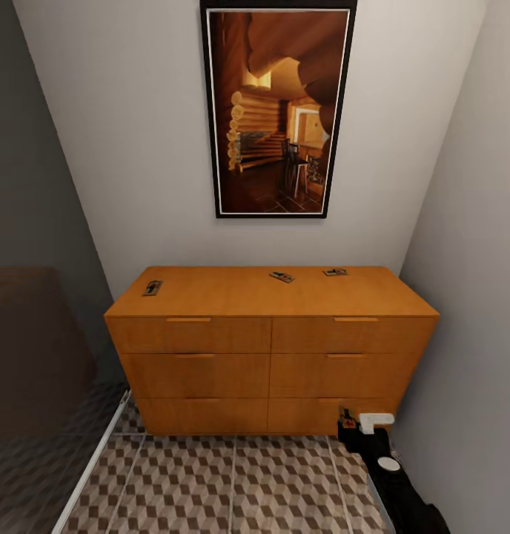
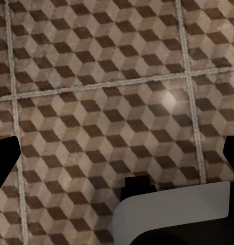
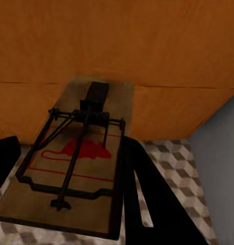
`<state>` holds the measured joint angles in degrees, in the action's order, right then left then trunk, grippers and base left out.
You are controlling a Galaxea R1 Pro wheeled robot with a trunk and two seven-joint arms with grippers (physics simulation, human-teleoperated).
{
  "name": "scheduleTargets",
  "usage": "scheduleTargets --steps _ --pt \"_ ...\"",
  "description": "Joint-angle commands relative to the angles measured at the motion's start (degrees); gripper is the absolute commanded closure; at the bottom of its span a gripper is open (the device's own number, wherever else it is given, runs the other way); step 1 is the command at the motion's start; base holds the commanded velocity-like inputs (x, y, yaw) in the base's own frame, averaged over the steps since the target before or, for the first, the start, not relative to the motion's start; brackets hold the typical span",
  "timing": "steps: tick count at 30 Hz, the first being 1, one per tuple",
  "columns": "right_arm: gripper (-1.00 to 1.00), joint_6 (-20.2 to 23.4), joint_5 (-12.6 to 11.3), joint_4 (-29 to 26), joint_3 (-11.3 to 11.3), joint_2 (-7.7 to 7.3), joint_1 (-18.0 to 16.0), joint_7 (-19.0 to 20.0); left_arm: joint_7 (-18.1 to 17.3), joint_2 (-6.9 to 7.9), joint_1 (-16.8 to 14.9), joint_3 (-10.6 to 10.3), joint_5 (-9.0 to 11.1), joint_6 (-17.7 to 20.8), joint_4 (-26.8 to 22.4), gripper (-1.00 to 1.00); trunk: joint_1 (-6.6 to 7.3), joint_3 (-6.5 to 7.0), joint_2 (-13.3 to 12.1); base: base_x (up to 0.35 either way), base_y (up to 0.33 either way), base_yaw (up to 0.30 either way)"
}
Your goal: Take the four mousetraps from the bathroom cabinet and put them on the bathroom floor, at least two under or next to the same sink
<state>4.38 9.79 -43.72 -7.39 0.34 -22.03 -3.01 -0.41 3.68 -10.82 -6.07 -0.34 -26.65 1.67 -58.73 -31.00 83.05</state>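
Note:
The orange-wood cabinet point(image 1: 270, 356) stands against the back wall. Three mousetraps lie on its top: one at the left point(image 1: 152, 288), one near the middle point(image 1: 282, 277) and one to the right point(image 1: 334, 272). Low in front of the cabinet's right end, my right gripper point(image 1: 348, 426) is shut on another mousetrap point(image 3: 71, 153), a tan board with a dark wire bar and red print, held above the bathroom floor point(image 1: 233, 482). My left gripper point(image 2: 117, 158) hangs open over bare cube-pattern tiles point(image 2: 96, 102). The sink is out of view.
A grey wall point(image 1: 470, 297) runs close along the right of the cabinet and my right arm. A dark translucent panel point(image 1: 32, 356) and a white floor strip point(image 1: 92, 460) border the left. A framed picture point(image 1: 277, 111) hangs above the cabinet.

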Motion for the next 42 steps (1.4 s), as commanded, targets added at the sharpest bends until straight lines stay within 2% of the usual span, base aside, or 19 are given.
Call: scheduleTargets --steps 1,2,6,9,10,15,21,24,27,34,35,37,38,40,41,42 --pt "1.0 -0.7 0.9 1.4 -0.1 0.03 0.0 -0.1 0.0 0.01 -0.1 -0.3 0.0 -0.3 0.2 -1.0 0.0 -0.05 0.0 0.0 0.0 0.0" --pt "1.0 -1.7 1.2 2.8 -0.1 0.03 0.0 -0.1 0.0 0.01 -0.1 -0.3 0.0 -0.3 0.2 -1.0 0.0 -0.05 0.0 0.0 0.0 0.0" --pt "1.0 -10.8 4.2 14.5 0.0 0.06 0.0 -0.2 0.0 0.01 -0.1 -0.3 0.0 -0.3 0.2 -1.0 0.0 -0.05 0.0 0.0 0.0 0.0" --pt "1.0 -16.3 5.2 21.0 0.0 0.04 0.0 -0.2 0.0 0.01 -0.1 -0.3 0.0 -0.3 0.2 -1.0 0.0 -0.05 0.0 0.0 0.0 0.0" --pt "1.0 -20.4 5.9 25.4 0.0 0.0 0.0 -0.3 0.0 0.01 -0.1 -0.3 0.0 -0.3 0.2 -1.0 0.0 -0.05 0.0 0.0 0.0 0.0" --pt "1.0 -31.1 6.6 37.9 0.1 -0.42 0.0 -0.3 0.0 0.01 -0.1 -0.3 0.0 -0.3 0.2 -1.0 0.0 -0.05 0.0 0.0 0.0 0.0" --pt "1.0 -36.5 6.5 42.0 0.1 -0.14 0.2 0.0 0.0 0.0 -0.1 -0.3 0.1 -0.3 0.2 -1.0 0.0 -0.05 0.0 0.0 0.0 0.0" --pt "1.0 -38.1 6.5 42.6 0.2 0.78 0.5 0.2 0.0 -0.06 -0.1 -0.3 0.1 -0.3 0.2 -1.0 0.0 -0.05 0.0 0.0 0.0 0.0" --pt "1.0 -38.5 6.5 42.7 0.1 0.99 0.7 0.3 0.0 -0.22 -0.1 -0.3 0.0 -0.3 0.2 -1.0 0.0 -0.05 0.0 0.0 0.0 0.0" --pt "1.0 -38.7 6.5 42.7 0.1 1.06 0.7 0.3 0.6 -1.89 -0.1 0.1 0.0 0.8 -1.3 -1.0 0.0 -0.05 0.0 0.0 0.0 0.0" --pt "1.0 -38.7 6.5 42.7 0.1 1.06 0.7 0.3 0.6 -2.26 -0.1 0.2 0.0 2.0 -2.2 -1.0 0.0 -0.05 0.0 0.0 0.0 0.0" --pt "1.0 -38.7 6.5 42.7 0.1 1.01 0.7 0.3 0.6 -4.2 -0.1 0.2 -0.1 11.7 -9.2 -1.0 0.0 -0.05 0.0 0.0 0.0 0.0" --pt "1.0 -38.7 6.5 42.7 0.1 1.01 0.7 0.3 0.6 -4.57 -0.1 0.2 -0.1 14.2 -11.1 -1.0 0.0 -0.05 0.0 0.0 0.0 0.0" --pt "1.0 -38.7 6.5 42.7 0.1 0.99 0.7 0.3 0.5 -5.84 -0.1 0.2 -0.1 25.6 -20.4 -1.0 0.0 -0.05 0.0 0.0 0.0 0.0" --pt "1.0 -38.7 6.5 42.7 0.1 0.99 0.7 0.2 0.4 -6.13 -0.1 0.1 -0.1 28.1 -22.7 -1.0 0.0 -0.05 0.0 0.0 0.0 0.0" --pt "1.0 -38.7 6.5 42.7 0.1 0.98 0.8 0.2 0.4 -6.81 -0.1 0.1 -0.1 32.5 -27.0 -1.0 0.0 -0.05 0.0 0.0 0.0 0.0"
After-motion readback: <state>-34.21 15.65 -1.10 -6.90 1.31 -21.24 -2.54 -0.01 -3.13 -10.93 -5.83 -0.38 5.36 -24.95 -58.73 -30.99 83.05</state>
